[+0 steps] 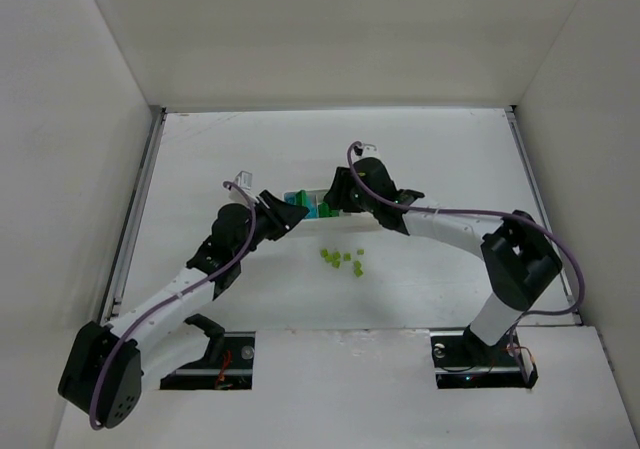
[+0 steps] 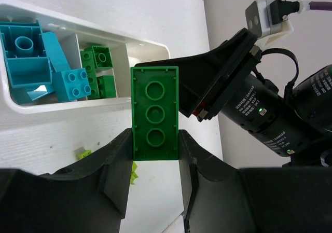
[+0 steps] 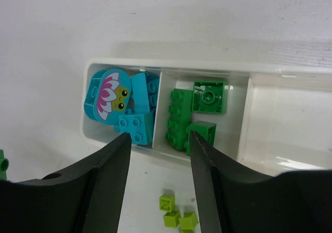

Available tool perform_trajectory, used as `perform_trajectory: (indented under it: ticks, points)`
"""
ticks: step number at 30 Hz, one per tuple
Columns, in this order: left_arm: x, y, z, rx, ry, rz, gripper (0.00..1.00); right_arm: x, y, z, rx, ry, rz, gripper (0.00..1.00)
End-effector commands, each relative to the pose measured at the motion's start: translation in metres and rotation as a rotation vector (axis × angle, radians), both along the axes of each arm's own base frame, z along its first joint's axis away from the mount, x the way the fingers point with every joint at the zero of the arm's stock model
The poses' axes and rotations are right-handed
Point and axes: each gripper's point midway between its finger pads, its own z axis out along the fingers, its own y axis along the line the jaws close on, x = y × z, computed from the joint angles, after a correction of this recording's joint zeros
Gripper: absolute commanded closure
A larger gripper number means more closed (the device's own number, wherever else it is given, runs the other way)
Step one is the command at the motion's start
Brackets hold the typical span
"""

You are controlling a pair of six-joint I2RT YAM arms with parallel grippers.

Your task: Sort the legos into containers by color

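Yellow-green glossy plastic: several tiny cubes [image 1: 341, 259] lie scattered on the matte white table [image 1: 450, 159], just off the near wall of the tray [image 3: 124, 65]. You can see studs on the ones in the right wrist view.

Left gripper [image 2: 154, 142], at the tray's near wall: the jaws are closed tight on a long bright green brick [image 2: 154, 103]. The matte black fingers [image 2: 118, 158] press both long sides at one short end. The brick sticks straight out toward the tray, with its hollow underside and three round tubes in a row facing the camera. You cannot tell whether its far end is over the tray wall or short of it.

Right gripper [image 3: 158, 150], also at the tray's near wall: the jaws are partly open with nothing between them. They line up with the divider between the cyan and green compartments.

The tray is long, shallow, smooth white plastic with rounded corners. Thin walls split it into square compartments.
- End compartment, nearest your left gripper: cyan pieces [image 3: 139, 120] piled loosely. They are studded blocks plus one rounded piece [image 3: 108, 95] printed with a pink flower.
- Middle compartment: green bricks [image 3: 180, 120], studs up, and one square brick lying underside up.
- Third compartment [image 3: 280, 113]: the glossy white floor shows, partly cut off by the frame edge.
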Motion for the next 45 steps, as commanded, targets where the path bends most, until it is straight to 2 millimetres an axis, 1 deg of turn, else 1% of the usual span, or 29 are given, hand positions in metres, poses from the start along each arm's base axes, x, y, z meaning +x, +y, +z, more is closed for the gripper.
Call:
perform_trajectory:
  ticks: [1,3,5,7,8,9,10,11,13,16,19,23,27,31,34,41,43,45]
  points:
    - [0.009,-0.009,0.032,-0.023,-0.092,-0.016,0.83,0.004,0.001,0.038,0.062,-0.095,-0.016,0.45]
    - [0.013,-0.012,0.03,-0.005,-0.09,-0.019,0.83,0.001,-0.011,0.046,0.081,-0.124,-0.046,0.45]
    - [0.017,-0.017,0.025,0.029,-0.081,-0.03,0.83,0.002,-0.033,0.053,0.088,-0.153,-0.102,0.47]
    - [0.022,-0.023,0.02,0.064,-0.067,-0.04,0.83,0.0,-0.057,0.056,0.093,-0.177,-0.16,0.56]
    - [0.024,-0.028,0.018,0.084,-0.065,-0.049,0.83,-0.002,-0.068,0.057,0.097,-0.187,-0.185,0.65]
    - [0.027,-0.034,0.017,0.107,-0.063,-0.056,0.84,-0.005,-0.076,0.059,0.102,-0.192,-0.204,0.72]
    - [0.03,-0.038,0.017,0.125,-0.064,-0.059,0.84,-0.008,-0.084,0.06,0.106,-0.197,-0.218,0.77]
    - [0.033,-0.042,0.017,0.142,-0.066,-0.058,0.84,-0.012,-0.092,0.061,0.113,-0.203,-0.234,0.79]
    - [0.037,-0.052,0.015,0.186,-0.066,-0.066,0.83,-0.02,-0.106,0.065,0.137,-0.216,-0.266,0.79]
    - [0.043,-0.065,0.004,0.274,-0.03,-0.098,0.83,-0.029,-0.119,0.07,0.166,-0.236,-0.291,0.73]
    - [0.045,-0.075,-0.006,0.345,-0.002,-0.145,0.83,-0.035,-0.126,0.07,0.18,-0.241,-0.289,0.69]
    - [0.045,-0.079,-0.014,0.395,0.054,-0.174,0.83,-0.041,-0.127,0.071,0.198,-0.25,-0.277,0.67]
    - [0.04,-0.083,-0.026,0.459,0.103,-0.212,0.83,-0.042,-0.127,0.072,0.213,-0.259,-0.272,0.65]
    - [0.044,-0.086,-0.041,0.532,0.138,-0.264,0.82,-0.043,-0.125,0.075,0.23,-0.268,-0.256,0.65]
    - [0.048,-0.091,-0.047,0.565,0.15,-0.293,0.81,-0.045,-0.124,0.076,0.239,-0.269,-0.247,0.64]
    - [0.059,-0.089,-0.06,0.622,0.179,-0.288,0.79,-0.051,-0.126,0.079,0.25,-0.28,-0.241,0.63]
    - [0.062,-0.088,-0.061,0.635,0.175,-0.28,0.79,-0.051,-0.127,0.079,0.251,-0.281,-0.242,0.63]
    - [0.064,-0.086,-0.06,0.644,0.168,-0.266,0.75,-0.052,-0.126,0.079,0.251,-0.283,-0.239,0.62]
